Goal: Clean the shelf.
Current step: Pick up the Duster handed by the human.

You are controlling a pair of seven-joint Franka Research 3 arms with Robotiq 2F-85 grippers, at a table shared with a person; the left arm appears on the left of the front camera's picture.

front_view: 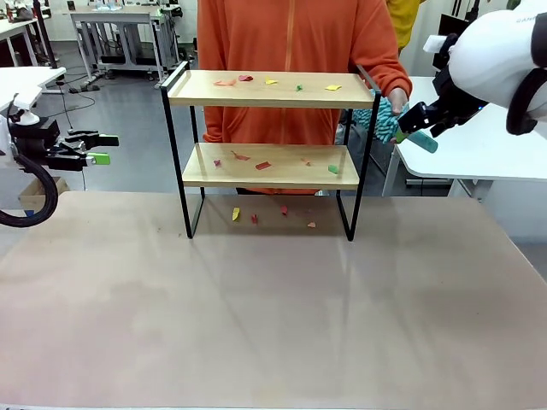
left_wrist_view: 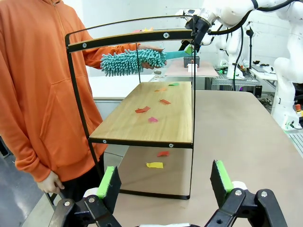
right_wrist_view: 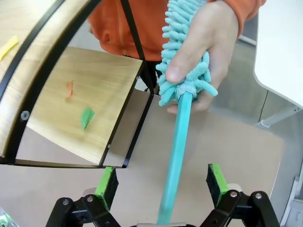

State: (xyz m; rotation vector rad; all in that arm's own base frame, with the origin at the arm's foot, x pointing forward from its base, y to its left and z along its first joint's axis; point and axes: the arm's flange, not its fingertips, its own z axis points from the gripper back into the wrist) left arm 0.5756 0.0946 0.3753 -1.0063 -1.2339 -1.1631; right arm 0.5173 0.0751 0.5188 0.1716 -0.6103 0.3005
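Note:
The shelf point(front_view: 265, 90) stands at the table's far middle, with small coloured paper scraps point(front_view: 262, 165) on both wooden boards and under it. At its right end a person's hand point(right_wrist_view: 203, 42) holds the fluffy head of a teal duster point(right_wrist_view: 177, 137). The duster's handle runs down between the fingers of my right gripper point(right_wrist_view: 162, 182), which is open, its green pads apart from the handle. My left gripper point(front_view: 94, 147) hovers open and empty off the shelf's left end point(left_wrist_view: 142, 118), level with the lower board.
A person in an orange top point(front_view: 291, 43) stands right behind the shelf. The brown table point(front_view: 273, 307) is bare in front of the shelf. A white table point(front_view: 479, 145) stands at the right, under my right arm.

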